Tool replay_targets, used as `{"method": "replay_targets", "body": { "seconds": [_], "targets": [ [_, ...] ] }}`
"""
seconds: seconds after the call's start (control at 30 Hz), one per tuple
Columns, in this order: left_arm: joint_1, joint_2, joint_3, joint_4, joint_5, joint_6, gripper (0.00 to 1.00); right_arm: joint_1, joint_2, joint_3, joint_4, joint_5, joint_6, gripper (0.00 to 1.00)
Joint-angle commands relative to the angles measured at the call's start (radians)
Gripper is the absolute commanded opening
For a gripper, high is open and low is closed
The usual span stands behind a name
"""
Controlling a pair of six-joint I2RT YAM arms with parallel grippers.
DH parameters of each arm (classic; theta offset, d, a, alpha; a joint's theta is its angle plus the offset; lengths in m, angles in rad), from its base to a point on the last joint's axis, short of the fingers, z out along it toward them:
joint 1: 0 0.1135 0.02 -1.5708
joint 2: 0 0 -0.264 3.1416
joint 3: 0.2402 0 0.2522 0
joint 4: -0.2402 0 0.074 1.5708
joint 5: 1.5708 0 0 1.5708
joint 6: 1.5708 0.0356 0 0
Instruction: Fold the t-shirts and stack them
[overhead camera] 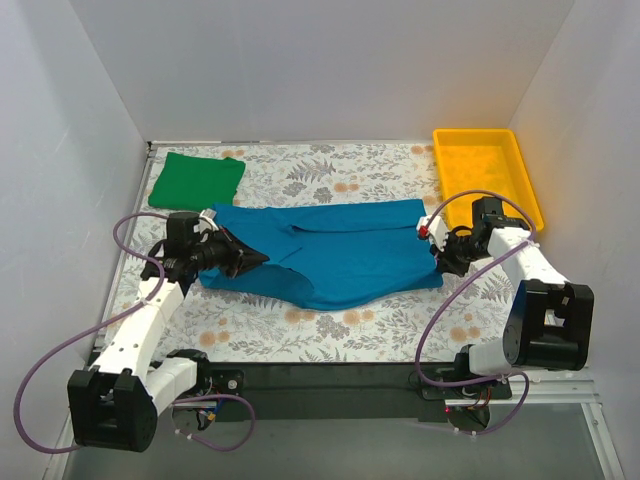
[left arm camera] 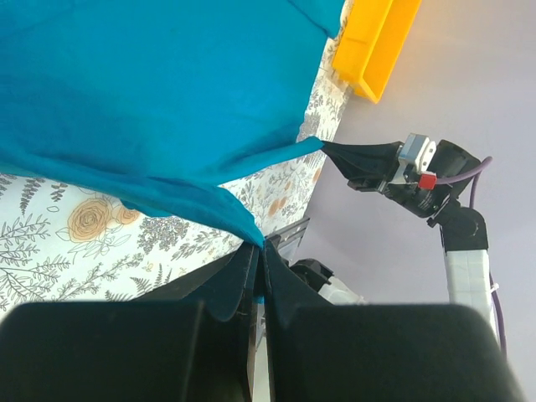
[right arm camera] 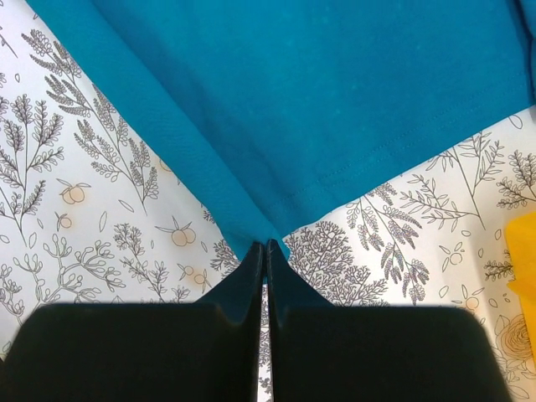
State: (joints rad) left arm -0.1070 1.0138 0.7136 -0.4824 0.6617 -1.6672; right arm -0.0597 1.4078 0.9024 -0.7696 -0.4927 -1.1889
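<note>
The left gripper [left arm camera: 260, 251] is clenched tight on one corner of the teal-blue t-shirt [overhead camera: 330, 255], and the right gripper [right arm camera: 266, 247] pinches the opposite corner. The shirt is stretched between them, its long axis running left to right, just left of the yellow tray [overhead camera: 523, 175] and nearer the arms. The green t-shirt [overhead camera: 196, 180] lies folded well to the tray's left.

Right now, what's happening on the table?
Both arms are working the teal-blue t-shirt, which lies spread across the middle of the floral table. The left gripper is shut on its left end and the right gripper on its right end, with the cloth pulled out between them. It looks part-folded lengthwise, not finished. The green t-shirt sits already folded at the far left corner, and the yellow tray is at the far right. Nothing is stacked yet.
</note>
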Motion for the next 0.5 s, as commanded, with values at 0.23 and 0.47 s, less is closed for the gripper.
{"method": "replay_targets", "body": {
  "seconds": [0.23,0.47],
  "targets": [
    [0.084,0.003,0.078,-0.031,0.058,0.07,0.0,-0.014,0.016,0.052,0.021,-0.017,0.035,0.01],
    [0.105,-0.017,0.116,-0.059,0.069,0.099,0.0,-0.02,0.005,0.044,0.02,-0.01,0.029,0.01]
  ]
}}
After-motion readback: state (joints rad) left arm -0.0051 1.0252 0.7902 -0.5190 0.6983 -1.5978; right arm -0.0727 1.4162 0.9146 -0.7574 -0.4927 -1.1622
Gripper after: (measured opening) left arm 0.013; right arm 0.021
